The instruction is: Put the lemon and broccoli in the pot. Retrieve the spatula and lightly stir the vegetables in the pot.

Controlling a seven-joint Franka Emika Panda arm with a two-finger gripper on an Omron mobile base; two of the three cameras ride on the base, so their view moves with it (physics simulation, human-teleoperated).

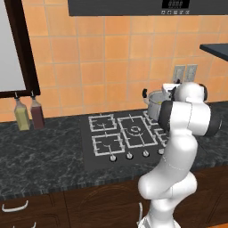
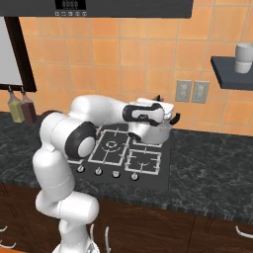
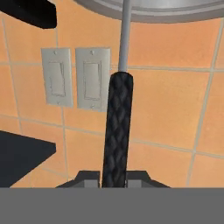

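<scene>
My gripper point(image 3: 114, 177) is shut on the spatula's black textured handle point(image 3: 116, 131), which rises between the two fingertips. Its thin silver shaft point(image 3: 125, 35) runs on past the rim of the steel pot point(image 3: 175, 12) at the top of the hand view; the slotted head is hidden. The pot point(image 1: 155, 104) stands on the back right burner of the hob, and my hand is at the pot's rim. The lemon and broccoli are hidden from every view.
The black hob point(image 1: 124, 133) lies in a dark stone counter point(image 1: 40, 151). Two bottles point(image 1: 27, 115) stand at the far left by the wall. Wall switches point(image 3: 74, 78) sit behind the pot. A dark shelf point(image 2: 231, 66) with a grey cup point(image 2: 243, 58) juts out at the right.
</scene>
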